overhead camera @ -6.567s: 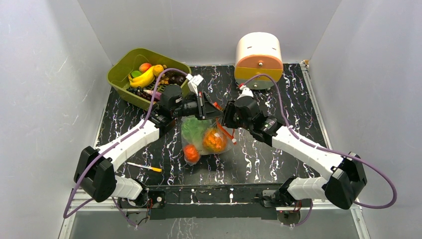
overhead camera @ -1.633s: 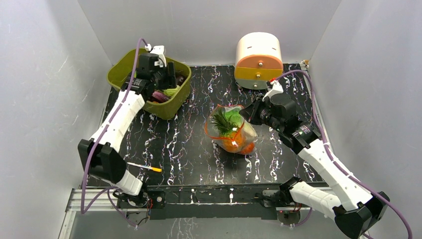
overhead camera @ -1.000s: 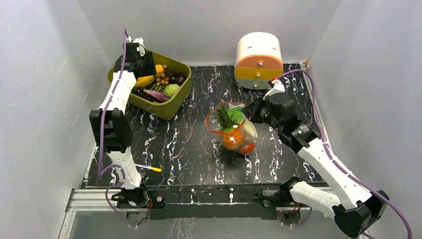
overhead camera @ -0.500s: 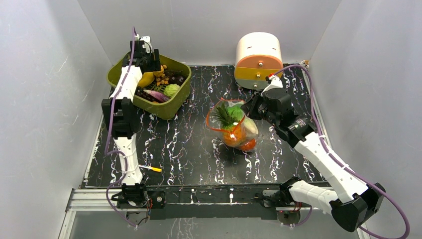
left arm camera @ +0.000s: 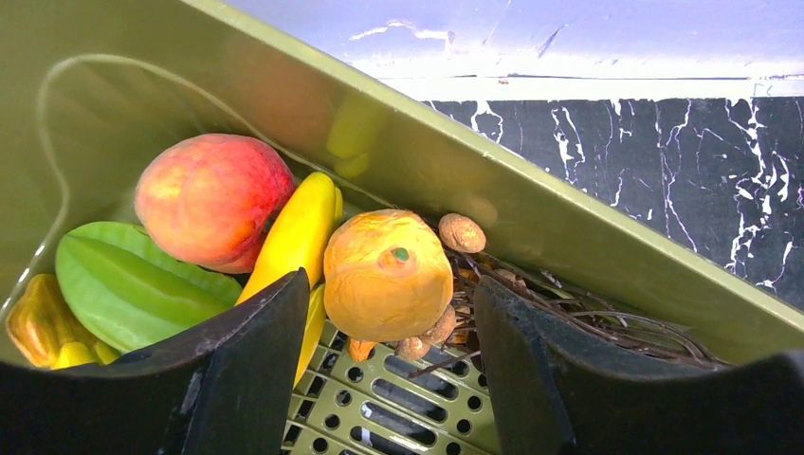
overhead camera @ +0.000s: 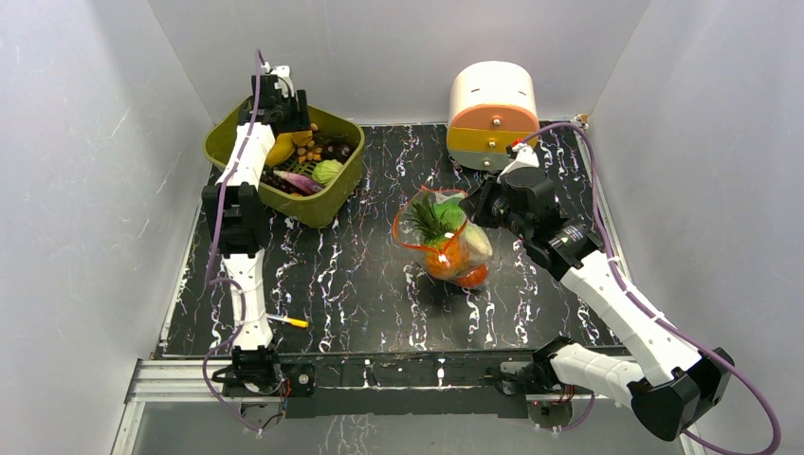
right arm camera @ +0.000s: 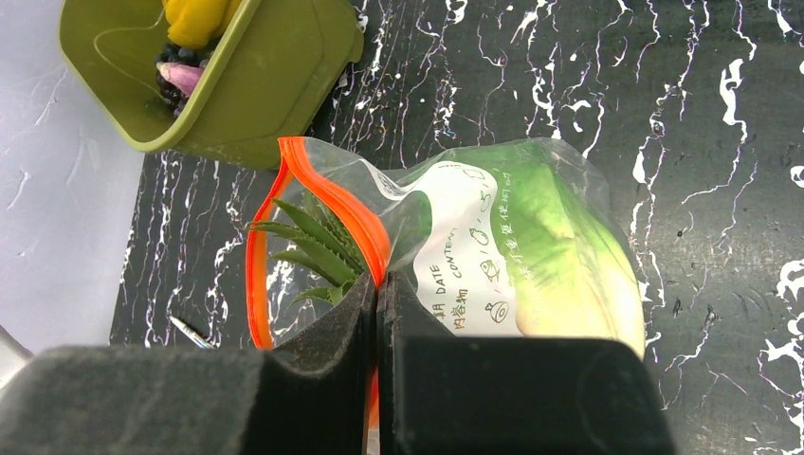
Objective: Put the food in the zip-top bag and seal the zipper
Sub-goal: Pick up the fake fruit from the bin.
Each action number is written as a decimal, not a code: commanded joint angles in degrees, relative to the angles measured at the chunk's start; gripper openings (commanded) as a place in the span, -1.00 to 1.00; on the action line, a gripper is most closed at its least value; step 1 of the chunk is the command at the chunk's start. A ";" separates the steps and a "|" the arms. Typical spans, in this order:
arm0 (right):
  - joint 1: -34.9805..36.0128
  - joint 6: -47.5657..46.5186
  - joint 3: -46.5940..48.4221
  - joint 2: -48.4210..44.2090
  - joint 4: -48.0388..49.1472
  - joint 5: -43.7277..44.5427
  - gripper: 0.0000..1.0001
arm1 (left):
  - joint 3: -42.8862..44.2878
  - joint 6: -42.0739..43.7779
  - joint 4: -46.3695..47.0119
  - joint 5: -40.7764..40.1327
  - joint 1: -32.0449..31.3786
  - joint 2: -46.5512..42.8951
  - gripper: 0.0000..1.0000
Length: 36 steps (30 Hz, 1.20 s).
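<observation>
over the basket point(left arm camera: 569, 227), left claw point(left arm camera: 391, 281) agape

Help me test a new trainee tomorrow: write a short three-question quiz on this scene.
1. True or false: the right claw is shut on the red-orange zipper strip of the clear crinkly plastic zip-top bag.
2. Which toy sits between the open fingers of the left claw, inside the olive-green plastic basket? A) red-peach round fruit B) orange-yellow round fruit C) purple eggplant
3. Fill in: the bag's mouth is ___ (open or sealed).
Key: 1 true; 2 B; 3 open.
</observation>
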 commanded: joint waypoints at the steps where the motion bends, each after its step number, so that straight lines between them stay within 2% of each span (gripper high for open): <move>1: -0.10 0.48 3.50 -0.81 4.84 0.21 -1.00 | 2.37 -0.34 -0.24 1.41 0.25 0.86 0.28; 6: -0.07 0.43 3.41 -1.15 4.72 0.53 -1.00 | 1.88 -0.34 0.75 1.58 0.19 1.76 0.30; 10: -0.09 0.56 3.75 -1.42 4.50 0.51 -1.00 | 2.27 -0.13 0.95 2.70 0.26 2.70 0.18; 14: -0.05 0.57 3.85 -1.60 3.80 0.43 -1.00 | 2.41 0.02 0.93 3.60 0.22 3.03 -0.13; 18: -0.11 0.57 3.68 -1.88 3.68 0.90 -1.00 | 2.40 0.12 -0.03 4.12 0.24 1.88 -0.55; 29: -0.09 1.85 2.24 -1.78 4.81 -1.35 -1.00 | -7.45 -3.66 0.83 4.54 0.26 -9.81 -0.74; 36: -0.05 0.54 2.89 -1.90 4.07 -0.31 -1.00 | -13.07 -7.04 -0.22 6.40 0.24 -16.79 -0.76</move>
